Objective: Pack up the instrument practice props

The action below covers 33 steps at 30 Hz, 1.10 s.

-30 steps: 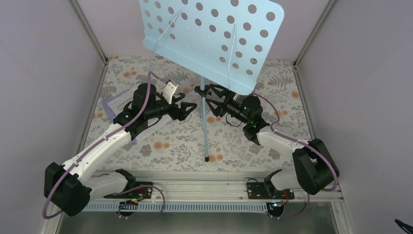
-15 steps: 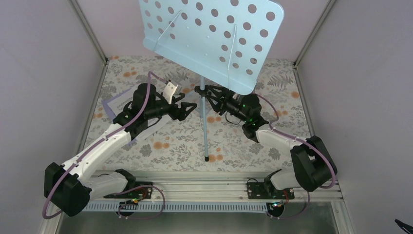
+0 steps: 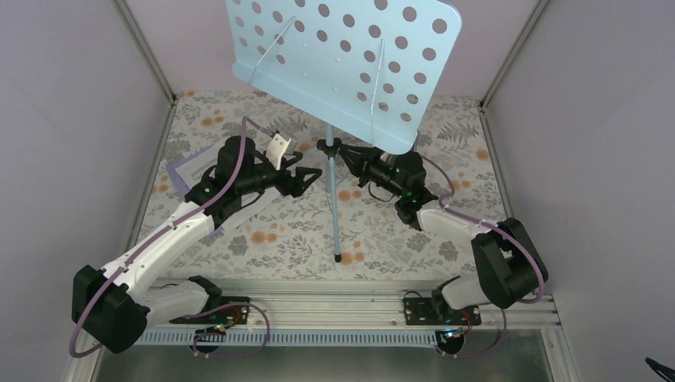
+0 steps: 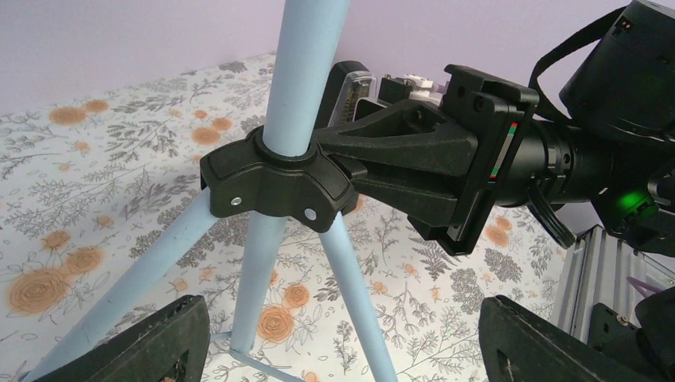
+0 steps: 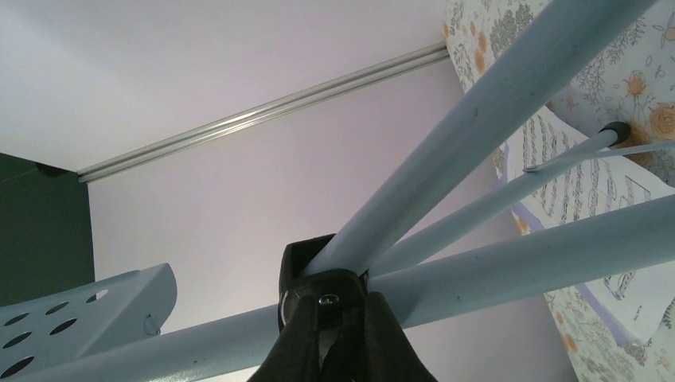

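The light blue perforated music stand (image 3: 342, 64) stands in the middle of the table on thin tripod legs (image 4: 366, 294). A black hub (image 4: 275, 179) joins its legs to the pole (image 3: 333, 191). My right gripper (image 3: 328, 146) reaches in from the right and is shut on that hub (image 5: 318, 274), its fingertips (image 5: 296, 338) pinched against it. My left gripper (image 3: 312, 173) hovers just left of the pole, open, its fingers (image 4: 151, 342) spread either side of the legs and touching nothing. A lavender-edged sheet-music page (image 3: 185, 169) lies under the left arm, and the sheet music (image 5: 589, 183) also shows in the right wrist view.
The table has a floral cloth (image 3: 278, 231) and is enclosed by lilac walls (image 3: 72, 119) with metal corner posts (image 3: 147, 56). An aluminium rail (image 3: 342, 310) with both arm bases runs along the near edge. One stand foot (image 3: 338, 258) rests near the front centre.
My right gripper has slid left to the stand's pole and closed from wide open onto the black hub. The stand's desk has shifted slightly left. The left arm has not moved.
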Motion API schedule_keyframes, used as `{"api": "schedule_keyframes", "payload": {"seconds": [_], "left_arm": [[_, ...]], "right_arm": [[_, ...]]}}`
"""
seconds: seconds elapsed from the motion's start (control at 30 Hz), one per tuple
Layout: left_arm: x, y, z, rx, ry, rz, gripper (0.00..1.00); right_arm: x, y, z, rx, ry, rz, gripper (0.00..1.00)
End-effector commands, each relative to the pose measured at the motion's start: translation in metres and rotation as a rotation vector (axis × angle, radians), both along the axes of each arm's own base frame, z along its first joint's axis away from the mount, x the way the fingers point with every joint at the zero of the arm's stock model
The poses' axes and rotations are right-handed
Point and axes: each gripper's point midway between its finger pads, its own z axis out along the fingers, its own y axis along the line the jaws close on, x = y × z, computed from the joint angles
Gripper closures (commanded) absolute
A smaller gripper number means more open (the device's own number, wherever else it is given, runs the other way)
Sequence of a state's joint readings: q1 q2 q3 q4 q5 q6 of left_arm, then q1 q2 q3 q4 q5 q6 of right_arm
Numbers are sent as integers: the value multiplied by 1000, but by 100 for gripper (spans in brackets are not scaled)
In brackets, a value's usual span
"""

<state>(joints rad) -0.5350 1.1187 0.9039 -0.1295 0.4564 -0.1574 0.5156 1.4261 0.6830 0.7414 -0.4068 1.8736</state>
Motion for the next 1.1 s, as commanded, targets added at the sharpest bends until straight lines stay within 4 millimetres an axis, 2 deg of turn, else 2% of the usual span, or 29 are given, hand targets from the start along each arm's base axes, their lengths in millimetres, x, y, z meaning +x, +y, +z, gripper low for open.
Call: {"api": "schedule_keyframes", "payload": {"seconds": [0.0, 0.1, 0.13, 0.23, 0.27, 0.33, 0.43, 0.57, 0.7, 0.8, 0.93, 1.07], "left_arm": [[-6, -3, 20, -30, -56, -26, 16], [-6, -3, 19, -28, -53, -27, 16], [-5, -3, 19, -29, -53, -27, 16], [-6, -3, 19, -29, -53, -29, 16], [-6, -3, 18, -28, -51, -30, 16], [-5, -4, 18, -28, -50, -30, 16], [-5, -4, 17, -28, -48, -31, 16], [-5, -4, 17, -26, -47, -31, 16], [-5, -5, 16, -25, -45, -32, 16], [-5, -5, 15, -25, -42, -35, 16], [-5, -5, 14, -23, -41, -37, 17], [-5, -5, 14, -22, -43, -36, 17]], "right_arm": [[2, -1, 12, 13, -30, -11, 96], [1, -4, 11, 15, -30, -18, 96], [0, -5, 10, 17, -31, -21, 92], [-2, -6, 8, 19, -36, -19, 61], [-3, -6, 8, 20, -39, -19, 59], [-4, -7, 7, 14, -45, -19, 63], [-5, -7, 6, 3, -59, -16, 75], [-7, -5, 6, -12, -83, 3, 95], [-9, -8, 5, -52, -154, -10, 96], [-11, -10, 11, -125, -299, -28, 96], [-19, -13, 23, -268, -585, -46, 96], [-27, -11, 21, -536, -899, -36, 96]]}}
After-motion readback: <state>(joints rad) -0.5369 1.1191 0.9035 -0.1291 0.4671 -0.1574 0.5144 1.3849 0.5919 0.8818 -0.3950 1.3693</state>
